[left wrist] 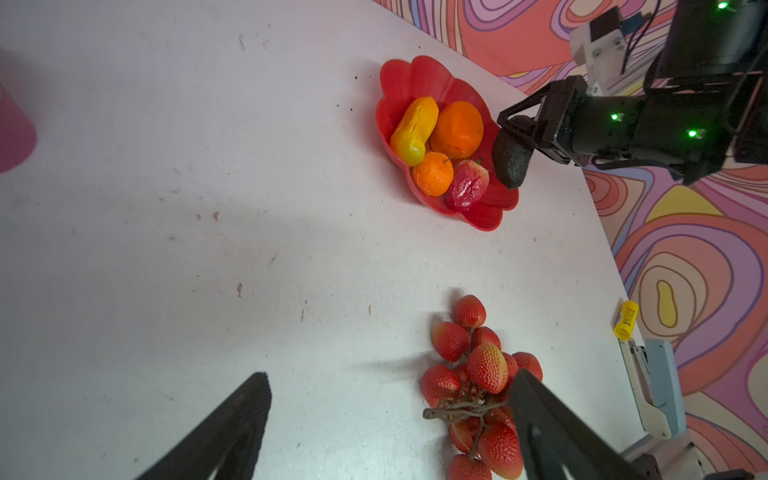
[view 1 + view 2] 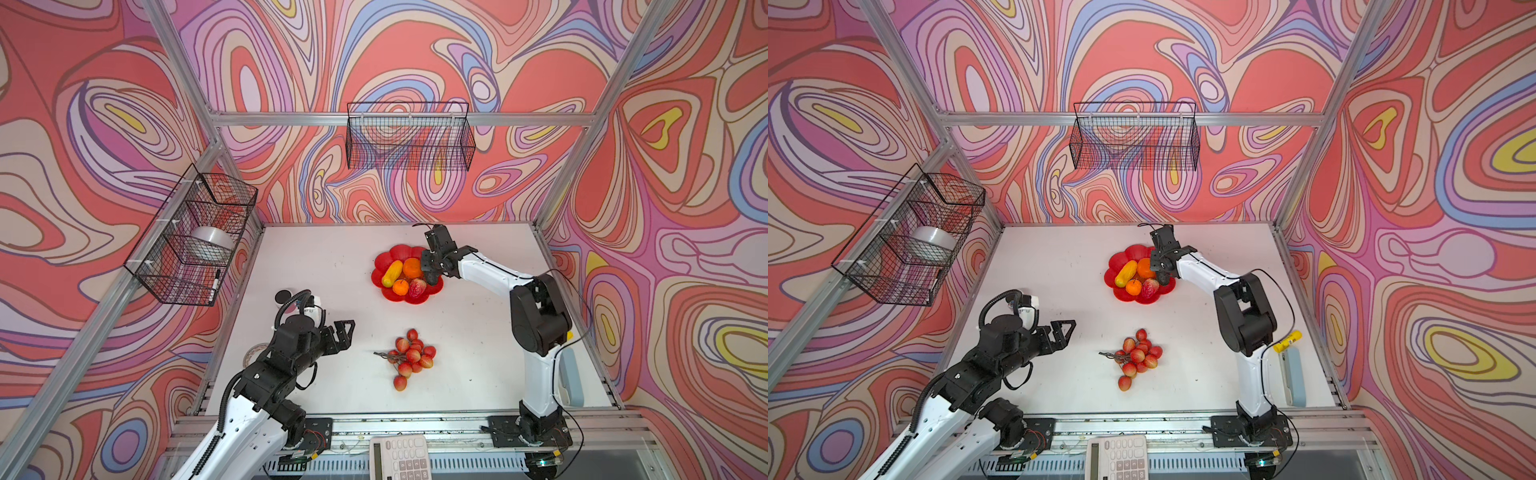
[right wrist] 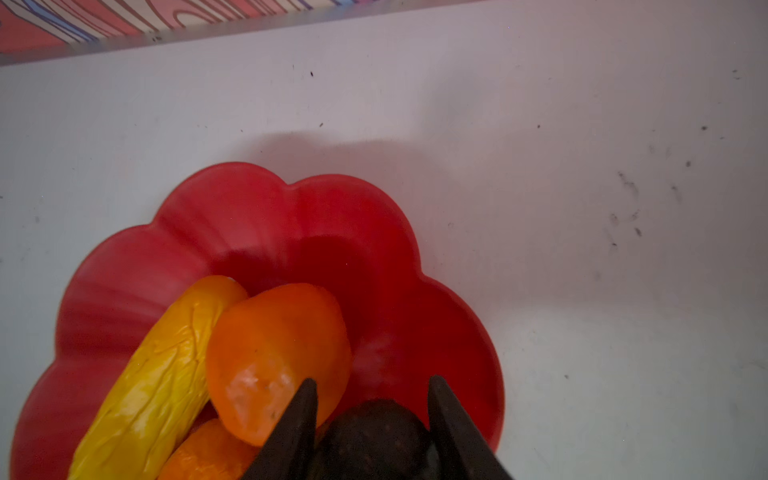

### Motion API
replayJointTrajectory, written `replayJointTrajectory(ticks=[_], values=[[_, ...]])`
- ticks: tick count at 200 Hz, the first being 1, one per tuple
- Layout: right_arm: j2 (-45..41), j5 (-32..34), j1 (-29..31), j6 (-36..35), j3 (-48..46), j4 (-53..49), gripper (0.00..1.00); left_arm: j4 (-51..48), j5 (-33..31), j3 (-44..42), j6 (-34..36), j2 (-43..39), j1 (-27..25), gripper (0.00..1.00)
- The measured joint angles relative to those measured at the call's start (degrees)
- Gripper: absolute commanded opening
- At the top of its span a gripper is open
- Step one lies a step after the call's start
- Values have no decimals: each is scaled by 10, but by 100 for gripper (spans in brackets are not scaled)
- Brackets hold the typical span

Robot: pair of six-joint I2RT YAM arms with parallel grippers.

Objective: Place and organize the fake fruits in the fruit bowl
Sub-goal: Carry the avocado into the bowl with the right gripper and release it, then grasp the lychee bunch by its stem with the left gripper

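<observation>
The right gripper (image 2: 431,272) is clamped on the rough dark brown-black oval plastic fruit (image 1: 510,160), holding it by its upper end over the right side of the glossy red scalloped flower-shaped fruit bowl (image 2: 400,251); whether the oval touches the bowl cannot be told. 4 fruits lie packed together in the bowl: the yellow-orange elongated plastic fruit (image 2: 392,273), touching the larger round orange (image 2: 411,267), with the smaller stemmed orange (image 2: 400,286) and the red strawberry-like piece (image 2: 417,288) side by side on the nearer side. The red-pink berry cluster on a brown stem (image 2: 411,357) lies on the white table (image 2: 332,270), well apart from the bowl. The left gripper (image 2: 345,330) hangs over the table left of the cluster, jaws spread wide and holding nothing.
</observation>
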Motion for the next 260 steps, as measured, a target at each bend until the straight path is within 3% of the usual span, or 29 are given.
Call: replayJointTrajectory(ticks=[12, 34, 81, 101, 123, 183, 214, 260], values=[[17, -4, -2, -4, 8, -5, 42, 0, 18, -2, -12, 11, 0, 87], [32, -13, -7, -9, 21, -11, 61, 13, 44, -22, -35, 23, 0, 87], [29, -26, -17, -12, 32, -11, 75, 18, 60, -50, -59, 32, 0, 87], [2, -25, -19, -18, 26, -16, 83, 25, 63, -50, -60, 35, 0, 86], [-85, -25, -20, -21, -15, -5, 91, 42, 78, -50, -67, 52, 0, 83], [-348, -23, -20, 9, -186, 66, 98, 76, 135, -42, -66, 170, -34, 78], [-388, -23, -20, 31, -274, 70, 98, 68, 142, 10, -33, 239, -91, 77], [-399, -23, -20, 55, -316, 69, 98, 93, 174, 14, 1, 294, -98, 69]])
